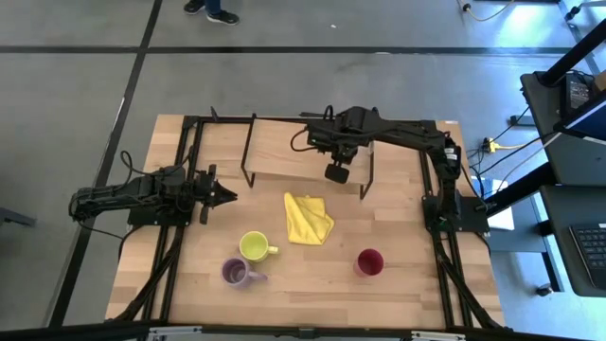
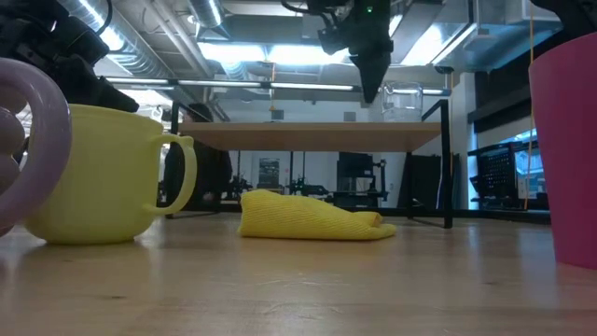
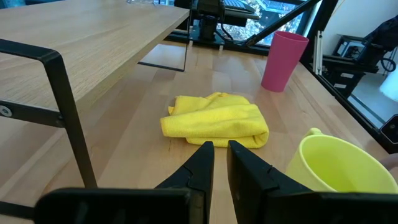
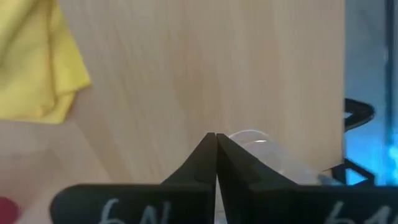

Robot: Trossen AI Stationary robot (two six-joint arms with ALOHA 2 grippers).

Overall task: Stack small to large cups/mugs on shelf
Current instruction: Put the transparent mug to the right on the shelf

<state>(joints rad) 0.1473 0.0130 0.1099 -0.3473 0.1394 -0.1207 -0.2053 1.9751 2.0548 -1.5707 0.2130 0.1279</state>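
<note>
Only the glass (image 2: 399,101) has been set on the shelf (image 2: 308,136), right end effector (image 2: 369,91) pinched together above it, while three cups are left on the bench (image 1: 312,275) in front of the shelf.

Two black, jointed robot arms, with black cables looped along their links, reach in from the left and right of the overhead frame. Left gripper (image 3: 221,163) ends in dark, tapered fingers; right gripper (image 4: 216,155) carries white handwritten markings.
</note>
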